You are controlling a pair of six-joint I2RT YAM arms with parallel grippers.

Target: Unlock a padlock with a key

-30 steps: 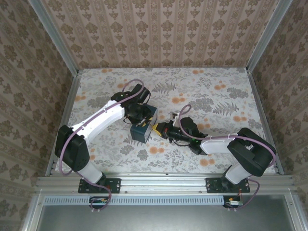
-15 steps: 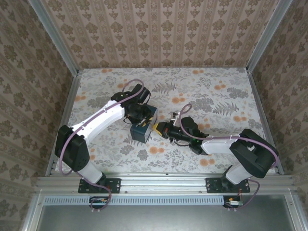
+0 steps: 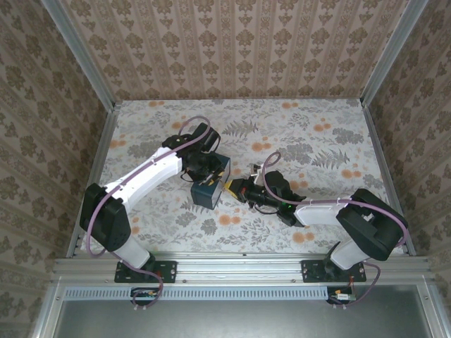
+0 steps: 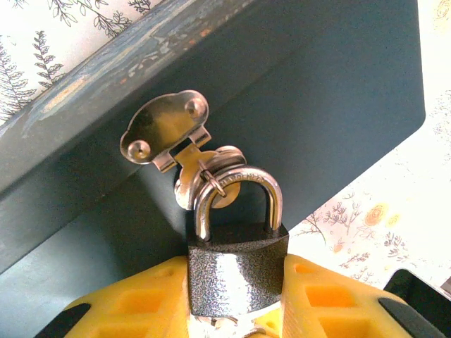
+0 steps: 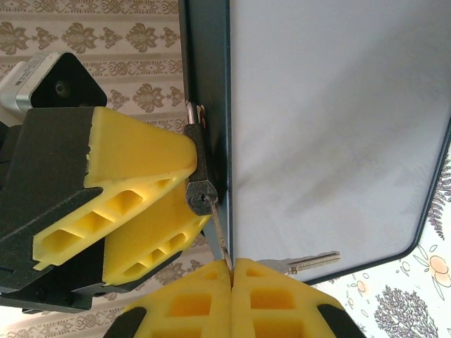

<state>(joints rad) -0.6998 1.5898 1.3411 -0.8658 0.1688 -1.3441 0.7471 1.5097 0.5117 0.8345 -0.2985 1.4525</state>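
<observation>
Padlock (image 4: 235, 282) hangs by its shackle from the staple of the hasp (image 4: 165, 132) on the dark blue box (image 4: 331, 84). I have its grey body clamped between the two yellow fingers (image 4: 134, 304) of the left gripper (image 4: 236, 262), one finger against each side. The jaws are parted only by the width of the lock body.

On the right wrist camera, the right gripper (image 5: 231, 271) has its fingers pressed fully together on the key (image 5: 220, 239). The thin blade runs up from the fingertips to the underside of the padlock, and its tip meets the bottom of the lock. I cannot tell how deep it sits. A second silver key (image 5: 310, 262) sticks out sideways just above those fingertips, in front of the box's side wall.

The left wrist camera gives me the lock face-on: the closed shackle, the hasp plate with its two rivets, and a thin wire ring through the staple. The right wrist camera gives me the lock edge-on, with the key and the left fingers beside it. The overhead camera gives me the layout. Both arms meet near the middle of the flower-patterned table (image 3: 317, 134), with the left one over the box and the right one coming in from the right, just beside it.
</observation>
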